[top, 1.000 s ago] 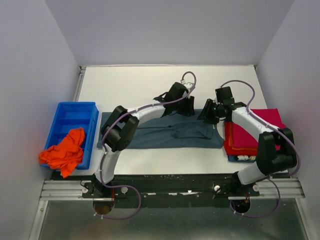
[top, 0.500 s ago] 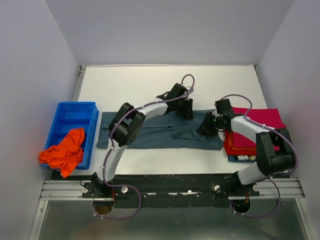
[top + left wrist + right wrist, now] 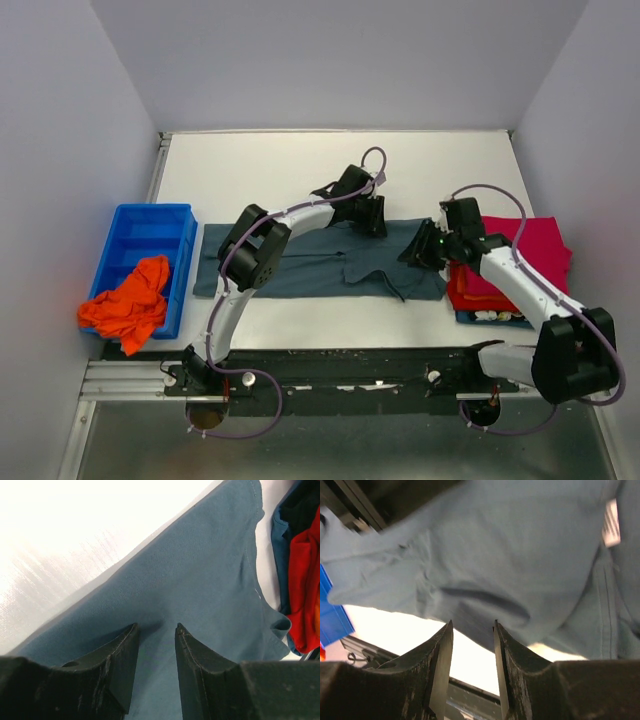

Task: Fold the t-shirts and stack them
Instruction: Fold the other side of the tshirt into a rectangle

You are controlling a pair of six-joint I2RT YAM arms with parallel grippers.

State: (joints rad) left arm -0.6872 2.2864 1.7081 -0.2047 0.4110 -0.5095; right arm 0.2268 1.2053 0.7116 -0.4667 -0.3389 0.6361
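Top view, L to R. Blue bin [image 3: 150,212] sits at table's [image 3: 300,170] 9 o'clock edge, orange shirt [image 3: 125,305] slumped over its near rim, unfolded.

Centre: grey-blue shirt [image 3: 300,270] lies spread flat, long axis 9–3, part-folded into a band.

Left gripper [image 3: 372,222] is down on the shirt's 12 o'clock edge, right of mid-length. Wrist cam: fingers part-open, modest gap, tips on the cloth just inside the far hem. Can't tell if cloth is nipped or only pressed.

Right gripper [image 3: 418,252] is at the shirt's 3 o'clock end. Wrist cam: gap about the same, w/ a creased fold of blue cloth running into it and white table showing beneath, but it's hovering over that end, not holding it yet.

Further to 3: folded stack, magenta shirt [image 3: 530,240] uppermost, red shirt [image 3: 475,285] layer under it, just beside the right gripper.

Key relation: rest of the grey-blue shirt lies toward 9 from the right gripper, along its long axis. Likely next: grip and carry the 3 o'clock end over toward 9 while the left tips anchor the 12 edge. Right arm is nearer that end and the stack. Risk: thin pinch slips.
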